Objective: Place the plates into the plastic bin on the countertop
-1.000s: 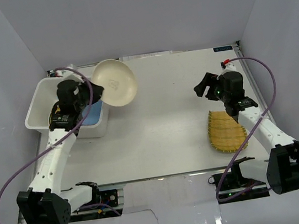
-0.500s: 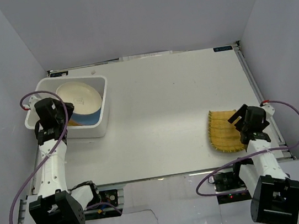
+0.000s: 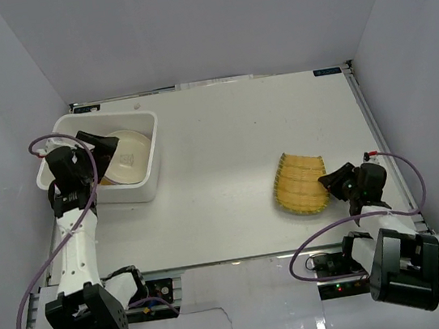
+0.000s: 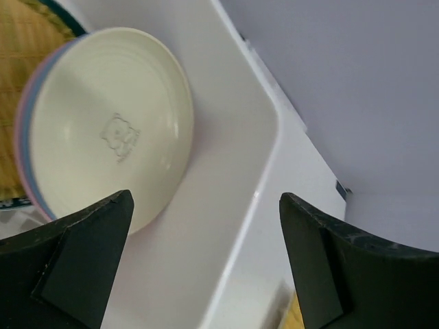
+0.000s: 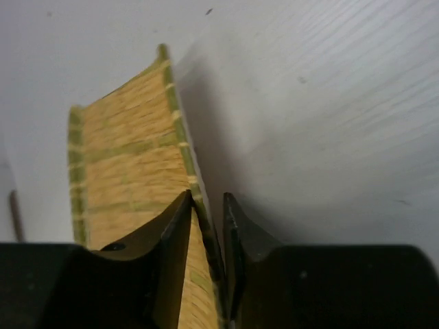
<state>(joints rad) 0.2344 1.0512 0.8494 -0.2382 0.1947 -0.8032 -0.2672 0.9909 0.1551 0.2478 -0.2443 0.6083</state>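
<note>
Left gripper [image 4: 204,205], spread wide, is held over cream plate [image 4: 103,137] in bin [image 4: 230,171]; woven plate [image 5: 130,157] is pinched at its rim by right gripper [image 5: 206,205].

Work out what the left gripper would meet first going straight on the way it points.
Most likely the white inner wall of the plastic bin, right beside the cream plate; depth is unclear, so the left gripper could clip that plate's rim instead.

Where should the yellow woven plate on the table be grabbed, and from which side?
By its raised right-hand rim, coming in low from the right. The woven plate is shallow with upturned edges, so one finger goes inside the rim and one outside, as the right gripper straddles it.
</note>
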